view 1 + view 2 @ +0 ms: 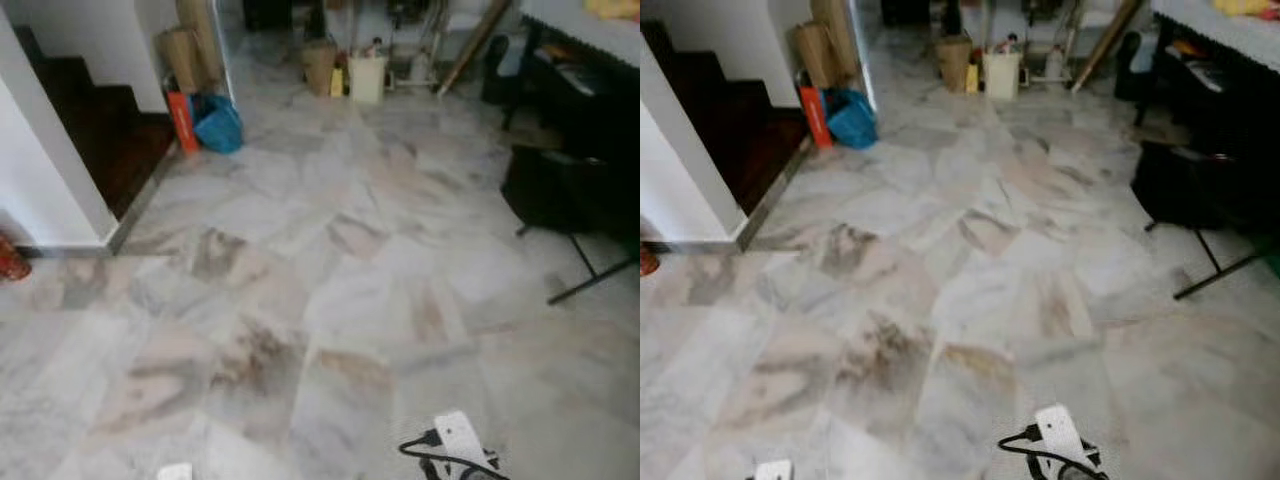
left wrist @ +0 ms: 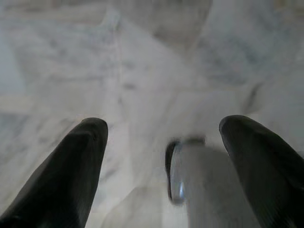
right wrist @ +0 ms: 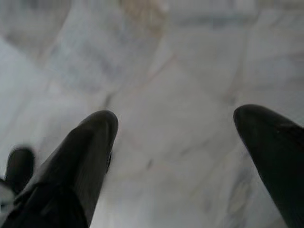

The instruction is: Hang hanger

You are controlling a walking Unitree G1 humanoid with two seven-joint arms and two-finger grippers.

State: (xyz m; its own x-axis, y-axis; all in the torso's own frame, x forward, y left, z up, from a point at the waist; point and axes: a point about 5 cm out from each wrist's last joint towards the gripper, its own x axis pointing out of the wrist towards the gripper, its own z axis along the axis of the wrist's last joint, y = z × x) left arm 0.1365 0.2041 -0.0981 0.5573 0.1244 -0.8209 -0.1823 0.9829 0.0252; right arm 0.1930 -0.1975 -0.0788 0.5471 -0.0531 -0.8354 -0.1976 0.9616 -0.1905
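Note:
My left gripper [image 2: 164, 126] hangs open above the pale marble floor [image 1: 330, 300], its two black fingers [image 2: 71, 166] wide apart. A blurred grey, silver-rimmed part [image 2: 190, 185] lies below the gap; I cannot tell what it is. My right gripper [image 3: 175, 116] is open too, over bare marble with nothing between its fingers [image 3: 80, 161]. At the lower edge of the eye views sits a white part of my body with a black cable [image 1: 455, 440].
Dark wooden stairs [image 1: 110, 140] and a white wall corner [image 1: 60, 190] stand on the left. A blue bag [image 1: 218, 125] and an orange box [image 1: 182, 120] lie beyond them. A white bucket [image 1: 366, 78] is at the back, black furniture [image 1: 570, 180] on the right.

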